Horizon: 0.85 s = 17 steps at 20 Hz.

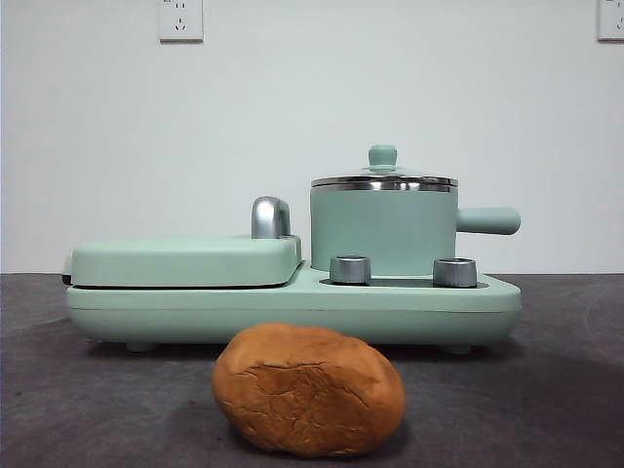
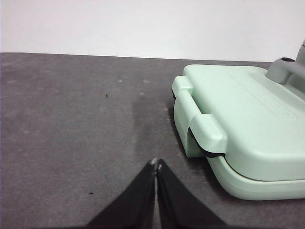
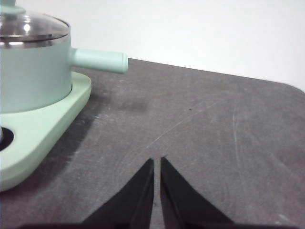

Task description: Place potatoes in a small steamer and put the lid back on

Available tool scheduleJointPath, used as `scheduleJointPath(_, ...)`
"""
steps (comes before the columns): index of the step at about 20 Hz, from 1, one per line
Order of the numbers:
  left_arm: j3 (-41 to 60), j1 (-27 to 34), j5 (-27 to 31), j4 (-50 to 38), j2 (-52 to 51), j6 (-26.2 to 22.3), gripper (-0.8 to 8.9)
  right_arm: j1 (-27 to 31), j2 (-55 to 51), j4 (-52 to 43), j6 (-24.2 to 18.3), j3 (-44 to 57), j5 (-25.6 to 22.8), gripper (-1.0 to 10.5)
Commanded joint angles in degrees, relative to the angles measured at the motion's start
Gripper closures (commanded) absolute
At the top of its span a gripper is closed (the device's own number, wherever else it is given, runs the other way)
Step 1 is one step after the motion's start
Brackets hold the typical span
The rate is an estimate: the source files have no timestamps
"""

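The potato (image 1: 308, 391), a large orange-brown lump with cracked skin, lies on the dark table in front of the appliance in the front view. The mint-green steamer pot (image 1: 383, 230) stands on the right of the appliance base, its side handle pointing right; it also shows in the right wrist view (image 3: 33, 76). The glass lid (image 1: 383, 179) with its green knob sits on the pot. My left gripper (image 2: 156, 165) is shut and empty over bare table beside the griddle. My right gripper (image 3: 157, 162) is shut and empty, to the right of the pot.
The flat mint-green griddle (image 1: 183, 261) with a chrome handle (image 1: 270, 216) sits on the left of the appliance base (image 1: 292, 310). Two steel knobs (image 1: 350, 269) stand in front of the pot. A white wall is behind.
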<state>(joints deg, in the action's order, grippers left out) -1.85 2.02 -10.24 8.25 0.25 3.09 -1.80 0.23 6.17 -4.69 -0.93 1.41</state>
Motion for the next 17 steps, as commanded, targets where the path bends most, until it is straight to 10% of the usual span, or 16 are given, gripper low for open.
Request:
scheduleJointPath(1, 1.1, 0.1, 0.2, -2.2, 0.0, 2.7, 8.08, 0.1, 0.0, -0.6, 7.1, 0.2, -0.2, 9.3)
scheduleJointPath(9, 1.0, 0.1, 0.1, -16.5, 0.0, 16.0, 8.08, 0.1, 0.0, -12.0, 16.9, 0.1, -0.3, 9.3)
scheduleJointPath(17, -6.6, 0.1, 0.2, -19.3, 0.3, 17.6, 8.05, 0.1, 2.0, -7.9, 24.1, -8.4, 2.2, 9.3)
